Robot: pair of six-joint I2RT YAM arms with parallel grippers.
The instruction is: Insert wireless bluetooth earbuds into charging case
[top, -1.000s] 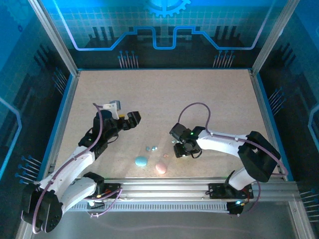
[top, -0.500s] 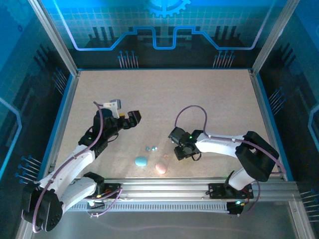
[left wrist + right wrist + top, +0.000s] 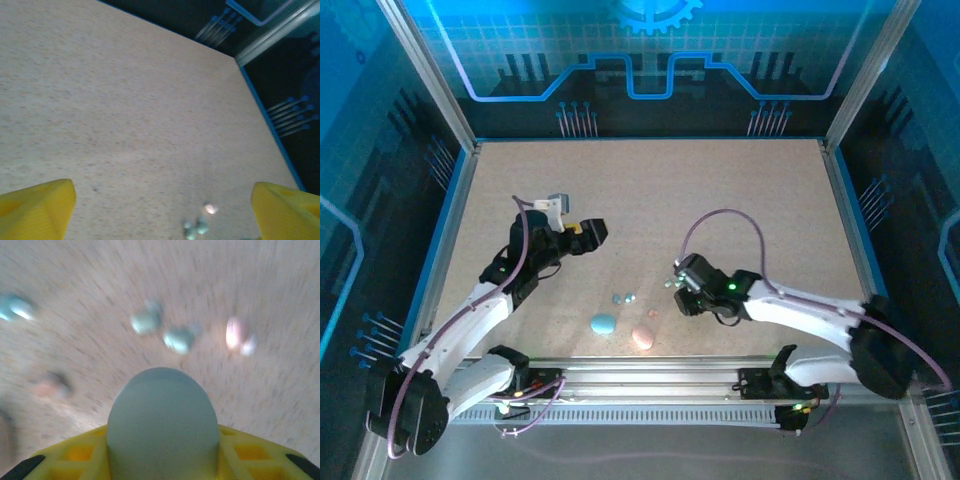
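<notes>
Down at the near rail, the right arm has swung out. Its elbow now sits lower and further right than a second ago, the forearm slants more steeply, and the purple cable loops up taller. Just beyond the rail, the blue case and the pink case haven't budged. They lie side by side on the table, near each other but apart.

A step further in, the earbuds are loose on the surface in the same spots: a small pale pair close together and a pink bud off to their right. None of them is in a case.

The right gripper has edged slightly right, its yellow fingers pinching a pale teal-grey case. Its wrist camera sees blurred buds scattered beyond that case, two teal-grey, plus pink and light blue ones.

On the other side, the left gripper has crept a touch toward the far edge. Its yellow tips are spread wide with only bare board between them, well apart from the buds.

The table is a speckled beige board with a blue border. Behind it are aluminium posts and blue-lit wall panels.
</notes>
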